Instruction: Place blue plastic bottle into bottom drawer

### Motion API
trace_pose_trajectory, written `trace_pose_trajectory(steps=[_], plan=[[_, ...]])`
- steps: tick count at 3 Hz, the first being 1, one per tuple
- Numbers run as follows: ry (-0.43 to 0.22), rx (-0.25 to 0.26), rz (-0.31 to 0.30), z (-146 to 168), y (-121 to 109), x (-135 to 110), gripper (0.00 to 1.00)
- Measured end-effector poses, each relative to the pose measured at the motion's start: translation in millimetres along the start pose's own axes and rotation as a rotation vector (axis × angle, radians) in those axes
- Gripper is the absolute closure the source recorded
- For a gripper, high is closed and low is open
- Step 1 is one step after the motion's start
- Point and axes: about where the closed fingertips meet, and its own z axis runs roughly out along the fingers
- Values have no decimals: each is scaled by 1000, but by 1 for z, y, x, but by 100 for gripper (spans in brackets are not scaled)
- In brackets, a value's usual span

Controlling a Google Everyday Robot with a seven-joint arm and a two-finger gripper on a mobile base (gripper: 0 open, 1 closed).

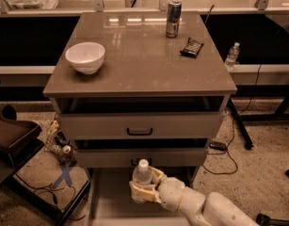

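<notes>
1. Camera view has my gripper (144,192) low in front of the cabinet, its jaws clamped around the body of the blue plastic bottle (142,175); the bottle stands upright in my hold, white cap up, over the pulled-out bottom drawer (108,200); whether its base touches the drawer floor I cannot tell.
2. Handling, as I judge it: thin clear plastic, light, smooth and a little slippery; the wall will dent under a hard squeeze, so moderate pressure suits it; how much liquid is inside I cannot make out, so its weight is uncertain.
3. Where to hold: the straight mid-body below the shoulder; the tapering neck and cap would likely slide out of my jaws; my present hold sits on that straight part.
4. Count: one bottle in my jaws; one smaller bottle (232,55) well apart, off beside the cabinet; one drink can (172,19), one white bowl (85,57) and one dark snack packet (191,46) on the cabinet top (144,74); two drawers with black handles (139,131) above the one open bottom drawer.
</notes>
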Motion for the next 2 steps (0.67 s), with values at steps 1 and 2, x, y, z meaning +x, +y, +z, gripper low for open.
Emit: trace_pose_trajectory(steps=[1, 2], plan=[[-19, -25, 7, 24, -18, 34, 100], [-7, -108, -26, 51, -36, 94, 100]])
